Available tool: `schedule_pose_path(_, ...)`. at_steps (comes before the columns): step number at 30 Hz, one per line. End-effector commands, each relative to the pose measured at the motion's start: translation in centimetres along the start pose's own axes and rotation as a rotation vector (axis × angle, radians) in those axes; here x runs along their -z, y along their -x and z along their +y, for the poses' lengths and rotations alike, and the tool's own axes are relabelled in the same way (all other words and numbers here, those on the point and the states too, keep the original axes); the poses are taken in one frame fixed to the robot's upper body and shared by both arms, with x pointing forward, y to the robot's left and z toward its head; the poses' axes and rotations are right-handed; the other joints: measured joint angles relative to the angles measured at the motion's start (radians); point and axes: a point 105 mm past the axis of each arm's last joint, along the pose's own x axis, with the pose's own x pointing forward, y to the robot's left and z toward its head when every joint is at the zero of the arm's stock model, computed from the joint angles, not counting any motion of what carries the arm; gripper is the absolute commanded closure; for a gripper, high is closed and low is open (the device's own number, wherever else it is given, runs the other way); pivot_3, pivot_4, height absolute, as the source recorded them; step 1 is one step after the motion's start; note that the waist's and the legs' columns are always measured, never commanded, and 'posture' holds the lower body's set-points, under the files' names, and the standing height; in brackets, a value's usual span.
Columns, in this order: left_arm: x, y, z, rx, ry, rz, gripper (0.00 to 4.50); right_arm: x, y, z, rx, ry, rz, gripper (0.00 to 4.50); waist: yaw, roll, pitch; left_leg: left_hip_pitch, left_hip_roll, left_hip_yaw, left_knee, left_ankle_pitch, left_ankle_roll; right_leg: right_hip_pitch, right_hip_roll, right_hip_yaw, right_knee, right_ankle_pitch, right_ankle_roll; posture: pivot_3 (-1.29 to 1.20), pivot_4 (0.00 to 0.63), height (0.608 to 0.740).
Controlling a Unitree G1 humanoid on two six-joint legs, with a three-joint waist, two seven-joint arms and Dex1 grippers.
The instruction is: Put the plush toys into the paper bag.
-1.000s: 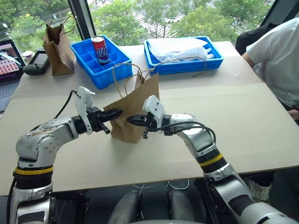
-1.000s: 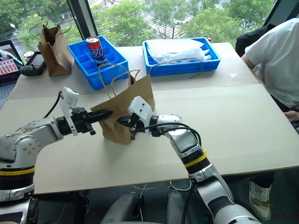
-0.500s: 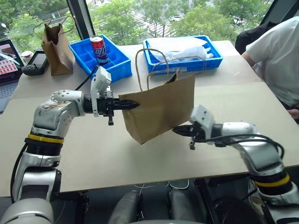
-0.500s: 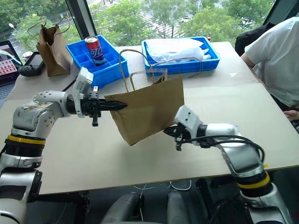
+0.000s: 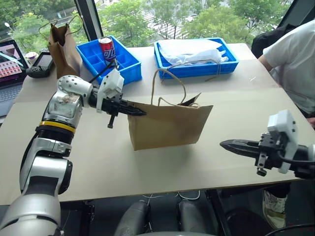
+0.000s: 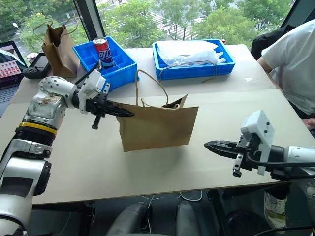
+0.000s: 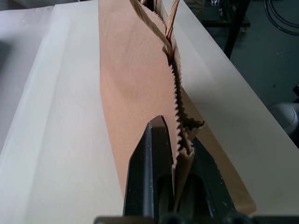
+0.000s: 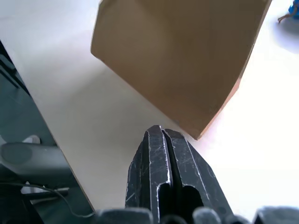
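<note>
The paper bag (image 5: 170, 125) is held upright near the middle of the table (image 5: 147, 167), its mouth up and its two string handles (image 5: 170, 86) looping above the rim. The left gripper (image 5: 140, 112) is clamped on the bag's top corner at the bag's nine o'clock side; in the left wrist view the two black fingers (image 7: 152, 163) pinch the serrated paper edge between them, and the rest of the rim runs away from the camera, so the inside of the bag cannot be seen. The plush toys cannot be made out anywhere on the table, and whether they lie inside the bag cannot be told. The right gripper (image 5: 231, 144) hovers over the table's near edge at about four o'clock from the bag, well apart from it, its fingers pressed together on nothing; the right wrist view looks along them at the bag's side and bottom corner. At the table's twelve o'clock sits a blue tray (image 5: 197, 66) holding white plastic wrapping (image 5: 189, 49), and at eleven o'clock a blue compartment bin (image 5: 115, 61) with a red can (image 5: 107, 49) standing in one cell. A darker, narrower brown bag (image 5: 64, 46) stands at ten o'clock, beside a game controller (image 5: 42, 66) and a laptop (image 5: 11, 69) cut off by the frame. A person's white sleeve (image 5: 295, 64) enters at two o'clock, the forearm, hand and part of the torso also in view.
</note>
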Motion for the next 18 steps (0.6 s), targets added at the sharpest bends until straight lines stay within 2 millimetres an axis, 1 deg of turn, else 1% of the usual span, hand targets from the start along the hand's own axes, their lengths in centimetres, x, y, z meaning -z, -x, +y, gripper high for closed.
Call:
schedule_pose_path(1,-0.2,0.0,-0.1,0.021,-0.055,-0.006,4.49,-2.3,1.3,0.0,0.014,0.018,-0.066,4.50,0.002,0.000,0.000,0.000,0.000,0.000,0.000,0.000,0.000,0.000,0.000,0.000,0.000,0.000,0.000,0.00,0.150,0.740)
schedule_pose_path(3,1.1,0.1,0.0,0.015,-0.057,0.026,4.49,-3.0,1.4,-0.2,0.017,0.015,-0.080,4.50,0.001,0.000,0.000,0.000,0.000,0.000,0.000,0.000,0.000,0.000,0.000,0.001,0.000,0.000,0.000,0.00,0.150,0.740)
schedule_pose_path(6,2.9,0.4,-0.1,0.013,-0.060,0.088,4.49,-3.3,1.4,-0.4,0.016,0.011,-0.075,4.50,0.002,0.000,0.000,0.001,0.001,0.000,0.000,0.000,0.000,0.000,0.000,0.001,0.000,0.000,0.000,0.00,0.150,0.740)
schedule_pose_path(9,3.7,0.6,-0.1,0.009,-0.063,0.113,4.49,-3.6,1.4,-0.7,0.013,0.008,-0.081,4.50,0.003,0.000,0.000,0.001,0.001,0.001,0.000,0.000,0.000,0.000,-0.001,0.001,0.000,0.000,0.000,0.00,0.150,0.740)
schedule_pose_path(11,3.8,0.8,0.0,0.000,-0.071,0.116,3.92,-3.7,1.4,-0.8,0.013,0.005,-0.083,4.50,0.003,0.000,0.000,0.001,0.000,0.001,0.000,0.000,0.000,0.000,-0.001,0.001,0.000,0.000,0.000,0.00,0.150,0.740)
schedule_pose_path(12,3.7,0.9,0.1,-0.009,-0.055,0.102,3.69,-3.7,1.4,-0.9,0.011,0.003,-0.081,4.50,0.003,0.000,0.000,0.001,0.001,0.001,0.000,0.000,0.000,0.001,-0.001,0.001,0.000,0.000,0.000,0.00,0.150,0.740)
schedule_pose_path(13,3.5,1.2,0.2,-0.019,-0.048,0.089,3.36,-3.7,1.4,-1.0,0.007,0.000,-0.077,4.50,0.002,0.000,0.000,0.001,0.001,0.001,0.000,0.000,0.001,0.000,-0.001,0.001,0.000,0.000,0.000,0.00,0.150,0.740)
schedule_pose_path(15,2.7,1.9,0.4,-0.042,-0.030,0.055,2.65,-3.7,1.5,-1.2,0.004,-0.005,-0.071,4.50,0.003,0.000,0.000,0.000,0.001,0.001,0.000,0.000,0.001,0.000,0.000,0.001,0.001,0.000,0.000,0.00,0.150,0.740)
schedule_pose_path(18,1.2,3.7,0.5,-0.088,-0.031,0.022,1.71,-3.7,1.7,-1.8,0.004,-0.008,-0.066,4.50,-0.001,0.000,0.000,0.000,0.001,0.001,0.001,0.000,0.001,-0.001,0.000,0.001,0.001,0.000,0.000,0.00,0.150,0.740)
